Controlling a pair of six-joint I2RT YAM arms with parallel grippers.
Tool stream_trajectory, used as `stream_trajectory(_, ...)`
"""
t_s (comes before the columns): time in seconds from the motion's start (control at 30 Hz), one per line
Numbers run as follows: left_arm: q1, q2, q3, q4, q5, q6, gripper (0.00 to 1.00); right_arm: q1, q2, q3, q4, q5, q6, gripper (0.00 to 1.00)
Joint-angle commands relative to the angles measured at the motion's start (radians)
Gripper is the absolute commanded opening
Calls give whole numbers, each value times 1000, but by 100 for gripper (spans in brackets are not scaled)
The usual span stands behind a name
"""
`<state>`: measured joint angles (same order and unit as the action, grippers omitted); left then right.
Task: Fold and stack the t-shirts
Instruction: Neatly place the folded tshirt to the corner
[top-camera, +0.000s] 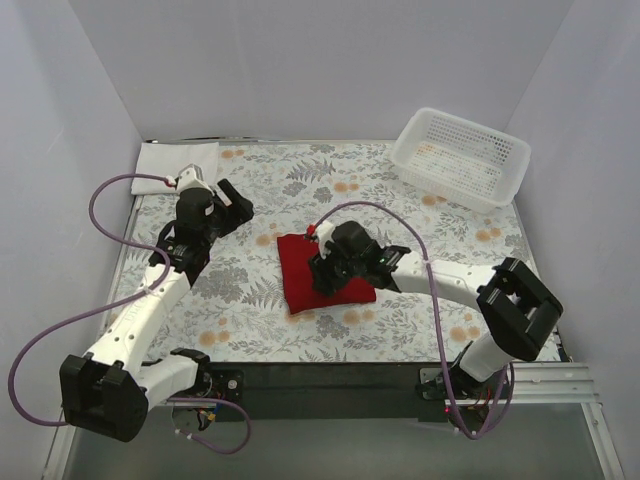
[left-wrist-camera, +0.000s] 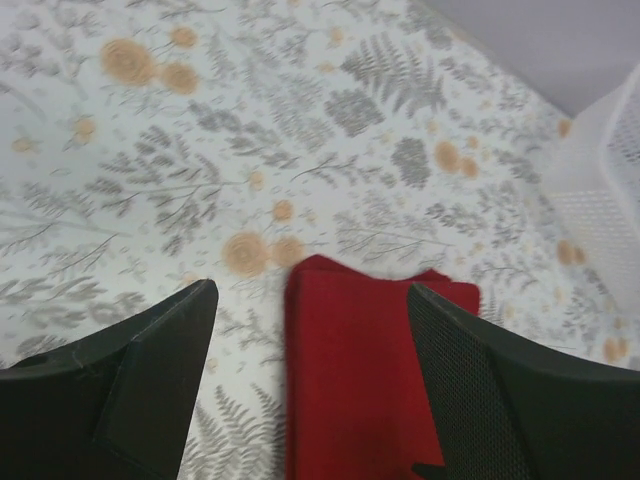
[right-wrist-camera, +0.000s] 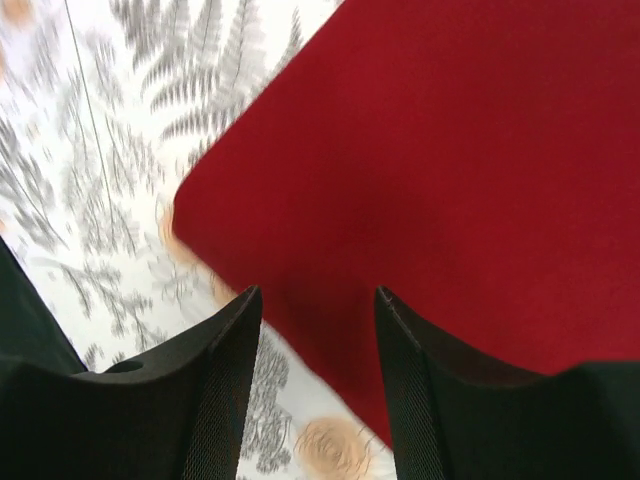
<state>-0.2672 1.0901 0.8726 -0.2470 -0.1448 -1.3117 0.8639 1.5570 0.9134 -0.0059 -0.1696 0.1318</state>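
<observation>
Two open grippers, red shirt between them

The right gripper (right-wrist-camera: 318, 300) hangs over an edge of the folded deep red t-shirt (right-wrist-camera: 450, 150), jaws parted and clamping nothing. The left gripper (left-wrist-camera: 310, 295) is spread wide and empty, a little to the shirt's left and facing it. The folded white t-shirt (top-camera: 175, 160) lies at the floral table's (top-camera: 300, 190) far-left corner. The mesh basket (top-camera: 500, 165) sits far right.

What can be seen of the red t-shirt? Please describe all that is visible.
The red t-shirt is plain, deep red, soft cloth, folded into a flat, roughly square packet with rounded corners; no sleeves or collar show. It lies near the middle of the flower-patterned table, slightly turned. The right gripper is over it, jaws apart and holding nothing; whether its fingers touch the cloth cannot be told.
</observation>
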Motion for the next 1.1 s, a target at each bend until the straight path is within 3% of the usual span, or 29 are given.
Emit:
stream_trajectory(0.0,32,-35,-52,-176,-104,71,75,121,-3,76,-181,255,-129,56)
stream_trajectory(0.23,134,-9,-142,-175,-26,25,76,352,139,251,-296,404,-251,56)
stream_trajectory(0.5,166,19,-144,-178,-32,22,79,455,319,390,-362,541,-340,59)
stream_trajectory(0.77,180,34,-139,-178,-13,19,79,511,443,424,-384,623,-374,58)
stream_trajectory(0.97,181,40,-146,-167,16,20,79,512,483,415,-384,690,-376,48)
stream_trajectory(1.07,181,48,-147,-164,34,22,79,514,485,410,-382,696,-374,36)
